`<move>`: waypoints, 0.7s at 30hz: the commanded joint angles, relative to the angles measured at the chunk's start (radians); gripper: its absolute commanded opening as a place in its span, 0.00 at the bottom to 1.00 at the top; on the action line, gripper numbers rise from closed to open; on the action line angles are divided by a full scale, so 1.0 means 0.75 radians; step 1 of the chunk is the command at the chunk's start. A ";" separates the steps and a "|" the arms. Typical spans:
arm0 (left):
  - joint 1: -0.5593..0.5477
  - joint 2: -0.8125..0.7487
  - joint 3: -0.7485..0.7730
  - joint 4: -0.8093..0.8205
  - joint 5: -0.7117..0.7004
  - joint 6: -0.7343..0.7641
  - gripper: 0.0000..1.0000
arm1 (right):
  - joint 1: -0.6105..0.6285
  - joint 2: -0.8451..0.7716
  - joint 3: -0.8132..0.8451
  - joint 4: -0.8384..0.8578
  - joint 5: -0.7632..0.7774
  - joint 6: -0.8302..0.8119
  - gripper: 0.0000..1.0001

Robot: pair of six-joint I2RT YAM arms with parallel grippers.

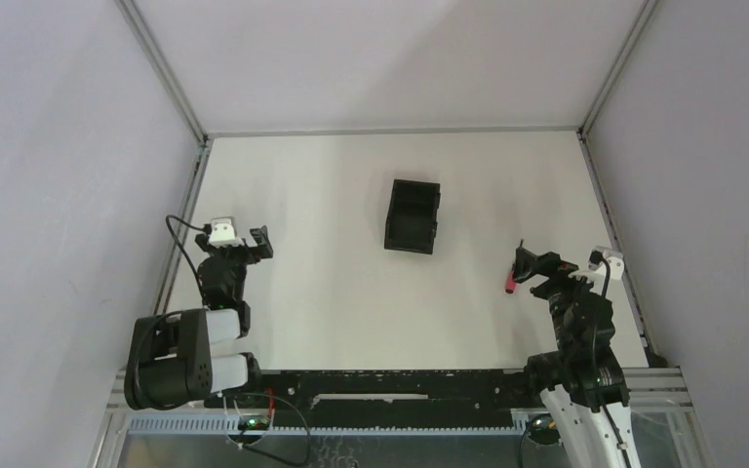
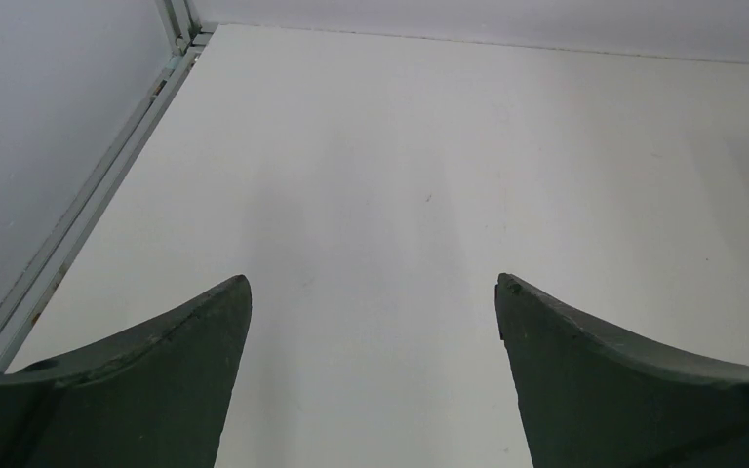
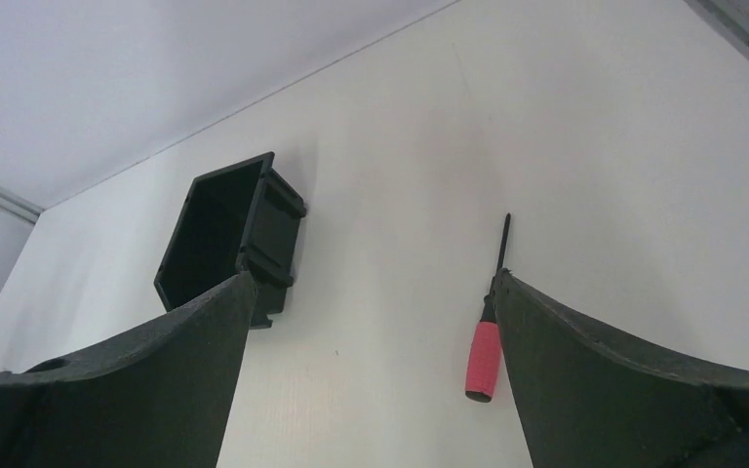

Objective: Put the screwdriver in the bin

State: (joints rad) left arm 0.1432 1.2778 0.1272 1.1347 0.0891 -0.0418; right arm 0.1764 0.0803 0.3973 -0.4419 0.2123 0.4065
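Note:
The screwdriver (image 3: 484,359), with a red handle and a thin black shaft, lies flat on the white table, just inside my right gripper's right finger (image 3: 585,380). From above, the screwdriver (image 1: 509,284) shows as a small red mark beside my right gripper (image 1: 534,265). My right gripper (image 3: 373,283) is open and holds nothing. The black bin (image 1: 413,215) stands open-topped near the table's middle, and in the right wrist view the bin (image 3: 229,234) is ahead to the left. My left gripper (image 2: 373,283) is open over bare table, and from above it (image 1: 244,249) sits at the left side.
Metal frame rails (image 1: 183,244) run along the table's left, back and right edges, with grey walls behind them. The arm bases and a black mounting rail (image 1: 390,385) line the near edge.

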 commanded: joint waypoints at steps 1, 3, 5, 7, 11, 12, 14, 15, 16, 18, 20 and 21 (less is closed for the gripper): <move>-0.009 -0.018 0.036 0.019 -0.004 0.030 1.00 | -0.004 -0.013 -0.003 -0.001 0.056 0.040 1.00; -0.010 -0.018 0.036 0.017 -0.004 0.029 1.00 | -0.004 -0.014 -0.004 0.005 0.072 0.053 1.00; -0.008 -0.019 0.036 0.018 -0.004 0.029 1.00 | -0.003 -0.018 0.000 0.016 0.057 0.054 1.00; -0.008 -0.017 0.037 0.016 -0.004 0.029 1.00 | -0.004 -0.023 0.008 0.046 0.017 0.045 1.00; -0.009 -0.018 0.036 0.017 -0.004 0.030 1.00 | -0.004 0.020 0.054 0.151 -0.118 0.014 0.95; -0.008 -0.018 0.037 0.017 -0.004 0.029 1.00 | -0.005 0.075 0.097 0.165 -0.143 0.013 0.94; -0.009 -0.018 0.036 0.017 -0.003 0.029 1.00 | -0.004 0.228 0.180 0.144 -0.156 0.017 0.93; -0.008 -0.019 0.037 0.017 -0.004 0.029 1.00 | -0.005 0.326 0.271 0.112 -0.151 0.015 0.92; -0.008 -0.018 0.037 0.017 -0.004 0.030 1.00 | -0.006 0.443 0.351 0.059 -0.149 0.007 0.92; -0.009 -0.019 0.035 0.019 -0.004 0.029 1.00 | -0.008 0.689 0.531 -0.074 -0.153 -0.012 0.92; -0.009 -0.018 0.037 0.018 -0.004 0.028 1.00 | -0.015 0.946 0.713 -0.254 -0.139 -0.009 0.93; -0.009 -0.018 0.037 0.017 -0.004 0.029 1.00 | -0.028 1.077 0.795 -0.360 -0.123 0.008 0.94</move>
State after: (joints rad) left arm 0.1432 1.2774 0.1272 1.1347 0.0891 -0.0418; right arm 0.1734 0.6033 0.7967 -0.4885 0.1200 0.4168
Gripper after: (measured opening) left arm 0.996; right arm 0.927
